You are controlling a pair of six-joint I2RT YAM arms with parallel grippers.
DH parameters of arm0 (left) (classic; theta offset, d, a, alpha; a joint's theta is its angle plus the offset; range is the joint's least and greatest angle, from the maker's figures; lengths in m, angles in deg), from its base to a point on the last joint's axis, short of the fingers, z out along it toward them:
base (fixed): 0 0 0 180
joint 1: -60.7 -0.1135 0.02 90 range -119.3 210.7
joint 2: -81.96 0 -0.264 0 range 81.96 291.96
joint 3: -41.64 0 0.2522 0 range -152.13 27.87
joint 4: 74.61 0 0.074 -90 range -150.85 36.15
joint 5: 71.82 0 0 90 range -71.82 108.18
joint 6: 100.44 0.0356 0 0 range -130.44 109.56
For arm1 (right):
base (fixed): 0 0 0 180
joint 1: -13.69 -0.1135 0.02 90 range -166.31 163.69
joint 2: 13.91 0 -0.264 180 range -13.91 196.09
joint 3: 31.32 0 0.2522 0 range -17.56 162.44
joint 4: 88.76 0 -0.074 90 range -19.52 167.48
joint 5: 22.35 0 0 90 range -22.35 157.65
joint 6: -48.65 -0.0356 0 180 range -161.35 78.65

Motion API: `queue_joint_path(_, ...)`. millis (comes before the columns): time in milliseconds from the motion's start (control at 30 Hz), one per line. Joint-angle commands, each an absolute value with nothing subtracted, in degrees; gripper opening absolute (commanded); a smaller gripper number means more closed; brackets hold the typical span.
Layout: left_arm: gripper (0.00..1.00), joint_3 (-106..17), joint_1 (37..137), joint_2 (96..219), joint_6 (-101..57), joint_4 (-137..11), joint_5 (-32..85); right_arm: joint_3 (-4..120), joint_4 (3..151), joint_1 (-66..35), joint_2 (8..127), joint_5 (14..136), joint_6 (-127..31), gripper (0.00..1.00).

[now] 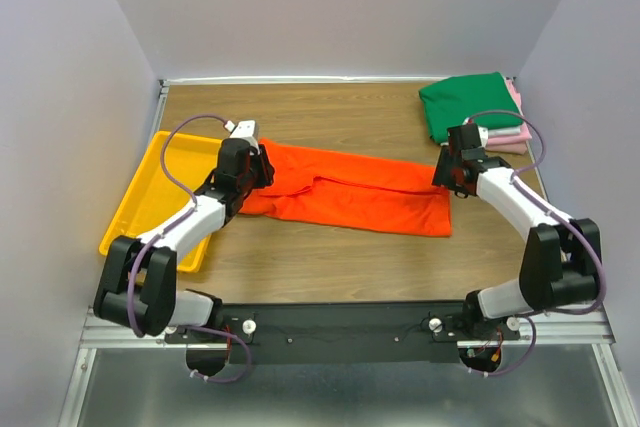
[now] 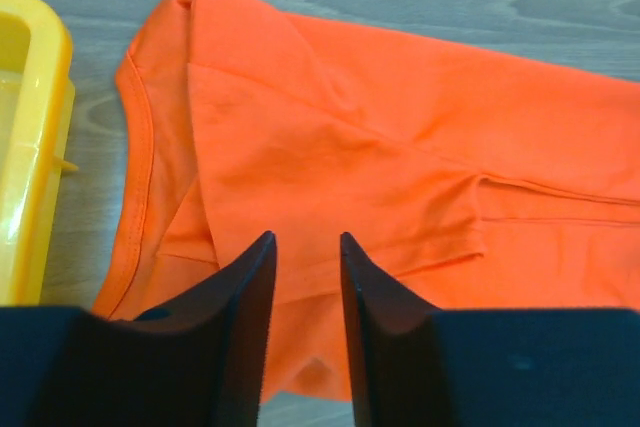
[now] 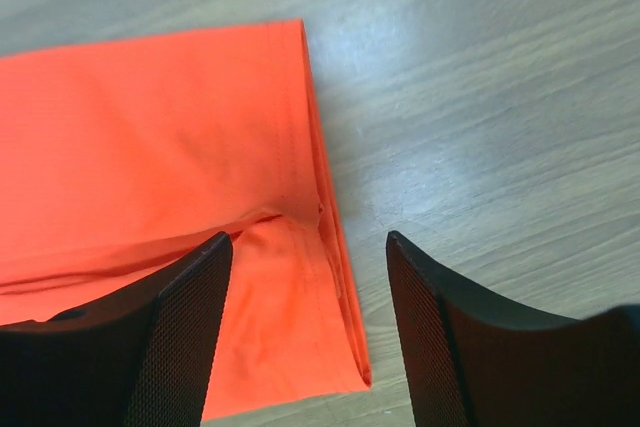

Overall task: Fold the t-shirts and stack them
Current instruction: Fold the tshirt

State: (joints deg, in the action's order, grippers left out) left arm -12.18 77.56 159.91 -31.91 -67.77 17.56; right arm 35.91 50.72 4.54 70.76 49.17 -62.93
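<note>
Top external view: a yellow tray (image 1: 135, 209) lies at the left edge of the wooden counter (image 1: 330, 112), and the left arm reaches across its near right corner; the part of its floor that shows is plain yellow plastic. The orange t-shirt (image 1: 370, 197) lies flat on the counter as a long band folded lengthwise, stretching from just right of the tray toward the right side. At the far right corner sits a stack of folded shirts, the dark green t-shirt (image 1: 468, 105) on top with a pink t-shirt (image 1: 515, 135) showing beneath it along the right side. The left gripper (image 1: 262, 169) is at the orange shirt's left end and the right gripper (image 1: 445, 175) at its right end, near the stack. In the left wrist view the left gripper (image 2: 305, 257) has its jaws a little apart, nothing clamped, above the sleeve and collar end of the orange t-shirt (image 2: 400, 147), and orange cloth shows through the gap; the tray (image 2: 40, 147) is just beside that end. In the right wrist view the right gripper (image 3: 310, 257) stands wide apart over the shirt's (image 3: 150, 147) right edge, one finger above cloth, the other above bare counter (image 3: 480, 97); whether either touches I cannot tell
</note>
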Motion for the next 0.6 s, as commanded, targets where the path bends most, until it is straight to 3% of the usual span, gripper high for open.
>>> queue_joint_path(0,0.46,-14.9,79.4,155.6,-35.1,-61.7,17.7,37.6,50.6,4.7,66.2,51.0,-63.1,0.71)
queue_joint_path(167,0.47,-17.1,81.3,156.0,-36.5,-61.9,16.8,41.8,50.6,4.7,69.2,56.7,-61.4,0.72)
queue_joint_path(567,0.47,-25.4,85.8,176.3,-39.4,-67.6,16.9,42.8,56.1,4.6,79.2,64.7,-60.0,0.72)
